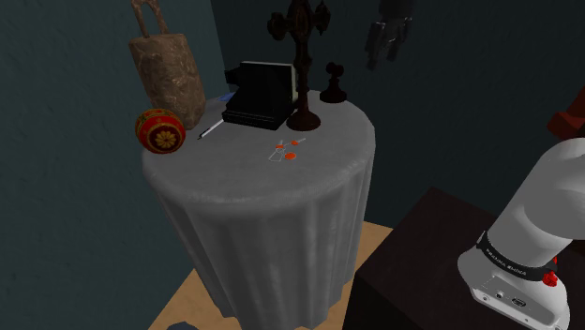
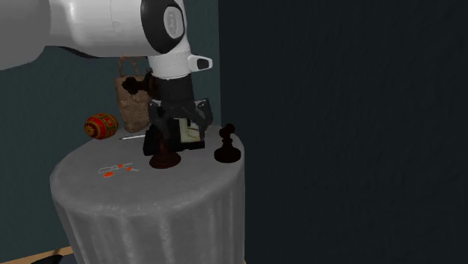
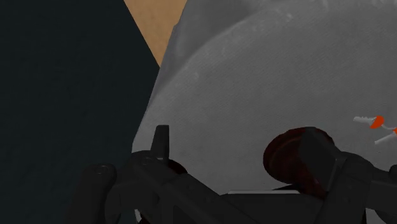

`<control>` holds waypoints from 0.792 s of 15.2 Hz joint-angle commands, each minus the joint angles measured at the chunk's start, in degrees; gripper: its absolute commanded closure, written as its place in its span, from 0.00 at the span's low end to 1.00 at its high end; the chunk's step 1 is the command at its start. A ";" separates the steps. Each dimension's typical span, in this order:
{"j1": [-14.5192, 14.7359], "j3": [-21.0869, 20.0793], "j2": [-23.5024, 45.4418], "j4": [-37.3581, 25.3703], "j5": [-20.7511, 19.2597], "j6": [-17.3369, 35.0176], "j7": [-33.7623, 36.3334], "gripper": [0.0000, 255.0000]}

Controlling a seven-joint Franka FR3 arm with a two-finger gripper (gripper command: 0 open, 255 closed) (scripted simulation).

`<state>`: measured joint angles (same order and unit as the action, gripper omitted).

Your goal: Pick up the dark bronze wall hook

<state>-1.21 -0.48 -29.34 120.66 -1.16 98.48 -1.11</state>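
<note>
High above the far side of the round table (image 1: 246, 183), the black gripper (image 1: 386, 52) hangs with its two fingers spread and nothing between them. In the wrist view they stand apart over the grey cloth near the table's edge. Below it, toward the shoulder view's left, the wall hook (image 1: 333, 84) stands on the cloth close to the far rim. It is a small, dark piece with a broad round foot, a narrow neck and a knob on top, resting on its foot so the knob points up. Just beside it, on the shoulder view's left, rises a tall stand (image 1: 302, 70) of the same dark finish on a round base, with a black box (image 1: 262, 92) on the stand's other side. Some orange-and-white bits (image 1: 284, 150) lie nearer the middle of the cloth, well apart from the hook. The hook looks like cast metal, so I judge it stiff, dense for its size yet no load for this arm, and smooth enough to slip from a pinch on the rounded knob. The neck under the knob seems the safer hold, with the fingers closing across it from above and lined up so neither brushes the tall stand, which looks easy to topple.
</note>
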 commanded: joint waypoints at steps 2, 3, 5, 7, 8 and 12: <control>-0.32 1.10 7.80 -6.42 -0.10 0.06 -1.64 0.00; -0.43 1.48 10.29 -8.60 -0.08 -0.07 -2.22 0.00; -0.67 2.19 15.31 -13.24 0.04 -0.58 -3.38 0.00; -0.96 2.81 20.43 -18.27 0.28 -1.39 -4.53 0.00; -1.12 3.09 23.03 -20.95 0.43 -1.92 -5.10 0.00; -1.93 4.03 33.91 -33.06 1.22 -4.99 -7.31 0.00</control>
<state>-2.96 3.36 1.91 90.45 -0.15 94.14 -7.92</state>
